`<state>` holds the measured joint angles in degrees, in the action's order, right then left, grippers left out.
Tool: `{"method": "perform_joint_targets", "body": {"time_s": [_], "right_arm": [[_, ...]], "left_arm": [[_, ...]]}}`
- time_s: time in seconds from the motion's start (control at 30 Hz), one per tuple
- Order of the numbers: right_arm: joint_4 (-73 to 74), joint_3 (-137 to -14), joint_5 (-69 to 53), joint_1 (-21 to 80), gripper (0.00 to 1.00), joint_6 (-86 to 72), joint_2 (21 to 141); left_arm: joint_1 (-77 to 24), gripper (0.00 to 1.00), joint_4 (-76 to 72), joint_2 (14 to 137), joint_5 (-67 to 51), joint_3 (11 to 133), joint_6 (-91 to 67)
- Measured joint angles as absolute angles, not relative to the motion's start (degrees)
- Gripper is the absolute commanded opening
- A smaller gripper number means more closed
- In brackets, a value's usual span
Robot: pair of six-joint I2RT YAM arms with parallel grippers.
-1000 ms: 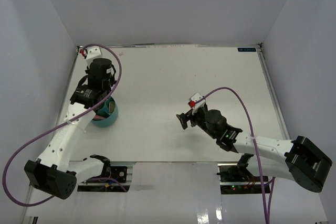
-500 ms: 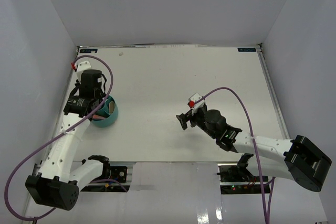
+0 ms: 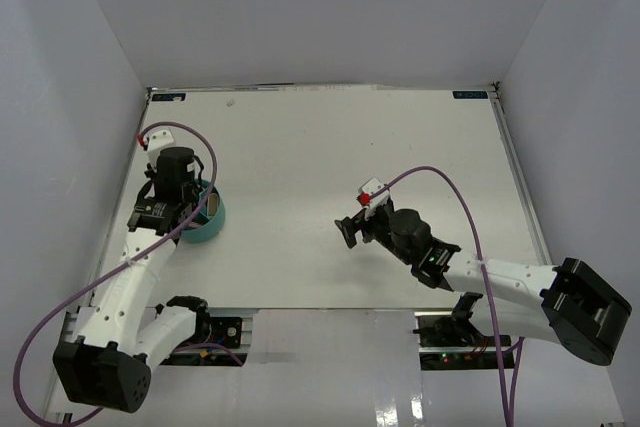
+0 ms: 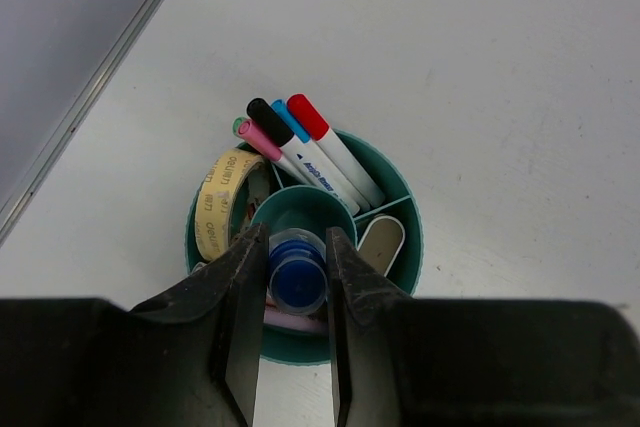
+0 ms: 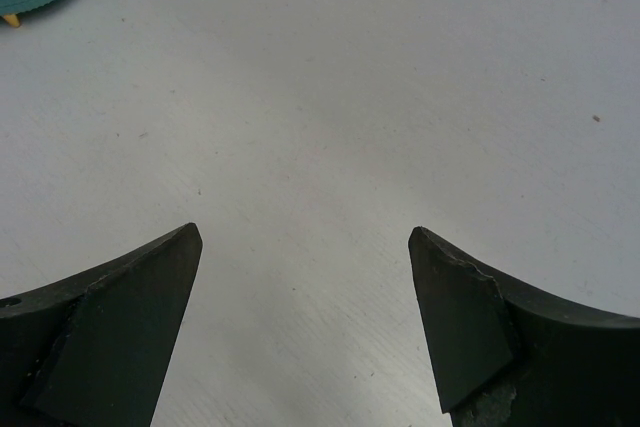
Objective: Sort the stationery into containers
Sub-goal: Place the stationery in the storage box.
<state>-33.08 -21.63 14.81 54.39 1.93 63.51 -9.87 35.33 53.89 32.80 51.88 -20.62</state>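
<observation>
Teal cup (image 4: 412, 232) is sitting on the white table (image 3: 300, 147) near its left edge (round, split into compartments around a centre well). Left gripper (image 4: 297, 245) is reaching over it at a slant and clamping the small blue-capped bottle (image 4: 297, 277), one finger pressing each side. Bottle is standing cap-up over the near rim of the centre well; can't tell whether its bottom is touching anything. Far compartment is holding the pens, which are leaning out over the far-left rim: black-capped pen (image 4: 262, 110), pink pen (image 4: 255, 135), blue pen (image 4: 287, 117) and red pen (image 4: 308, 115), lying side by side and touching. Left compartment is holding the tan band (image 4: 213, 205), standing on edge against the wall. Right compartment is holding a white rounded block (image 4: 381, 244). Something pink is showing under the bottle at the near wall, too hidden to name. Right gripper (image 5: 305, 235) is hovering over bare table, well apart from the cup, fingers spread wide with nothing between them. Only a corner of the cup is showing at the top left of its wrist view. In the top view the right arm (image 3: 500, 275) is reaching in from the lower right toward mid-table, with purple cables (image 3: 452, 183) looping off both wrists.
</observation>
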Motion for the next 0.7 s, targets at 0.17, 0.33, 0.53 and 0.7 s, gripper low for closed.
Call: {"method": "perform_joint_targets", "body": {"time_s": [0.17,0.33,0.53,0.7], "right_arm": [[-33.08,-21.63,14.81,54.39,0.9,1.93,63.51],[-33.08,-21.63,14.79,54.39,0.9,1.93,63.51],[-33.08,-21.63,14.79,54.39,0.9,1.93,63.51],[-33.08,-21.63,14.79,54.39,0.9,1.91,63.42]], "left_arm": [[-8.86,0.26,32.6,53.8,32.62,48.73,-20.84],[-7.92,0.4,31.05,53.78,31.86,47.16,-20.84],[-7.14,0.57,28.42,53.78,30.17,46.35,-20.97],[-6.76,0.64,27.77,53.8,29.02,45.58,-21.19]]}}
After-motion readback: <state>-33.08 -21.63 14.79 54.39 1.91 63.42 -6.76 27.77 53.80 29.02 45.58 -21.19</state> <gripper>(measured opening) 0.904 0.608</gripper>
